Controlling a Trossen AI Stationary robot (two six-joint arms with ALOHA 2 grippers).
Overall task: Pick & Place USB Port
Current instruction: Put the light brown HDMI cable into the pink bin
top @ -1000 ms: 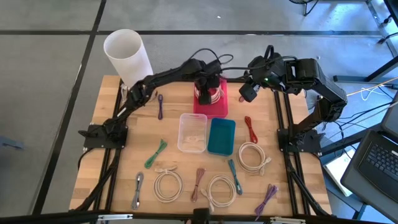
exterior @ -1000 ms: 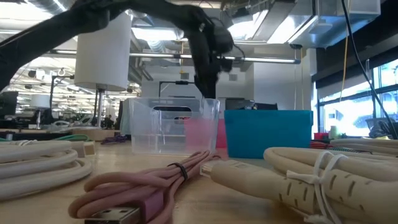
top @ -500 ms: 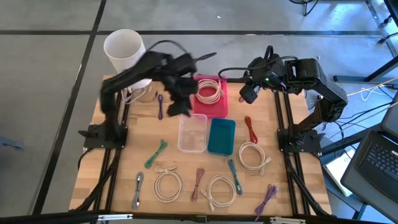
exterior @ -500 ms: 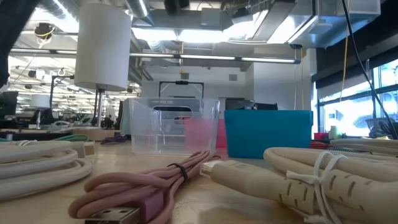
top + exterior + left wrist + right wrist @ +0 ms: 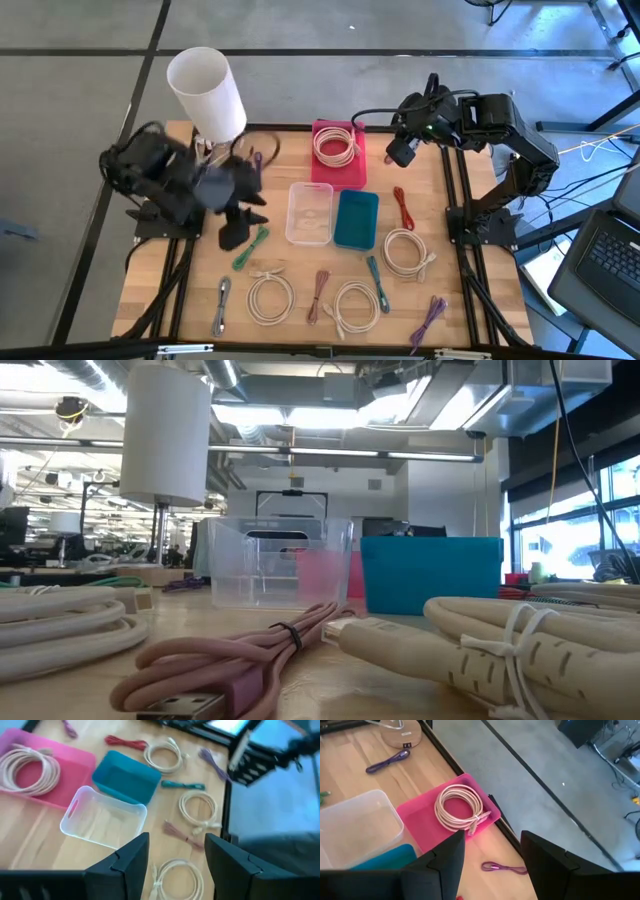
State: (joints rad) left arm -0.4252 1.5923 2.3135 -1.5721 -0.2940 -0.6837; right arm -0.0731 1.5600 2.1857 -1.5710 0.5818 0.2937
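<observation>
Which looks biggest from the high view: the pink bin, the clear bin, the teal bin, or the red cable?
1. Pink bin
2. Clear bin and teal bin, too alike to rank
3. Red cable, clearly smallest

So it's a wooden table point(image 5: 420, 190) with black rails down both sides. Near the far edge sits a pink tray point(image 5: 338, 152) with a coiled white cable point(image 5: 337, 148) in it. In the middle, a clear tub point(image 5: 309, 212) and a teal tub point(image 5: 355, 218) sit side by side. A lamp with a white shade point(image 5: 205, 92) stands at the far left corner. Loose cables lie all over: a red one point(image 5: 403, 207) and a white coil point(image 5: 405, 251) to the right, a green one point(image 5: 250, 247) on the left, plus two more white coils point(image 5: 269, 297) point(image 5: 353, 305), a pink one point(image 5: 318, 295), a teal one point(image 5: 377, 282) and a purple one point(image 5: 430, 320) along the near side.
</observation>
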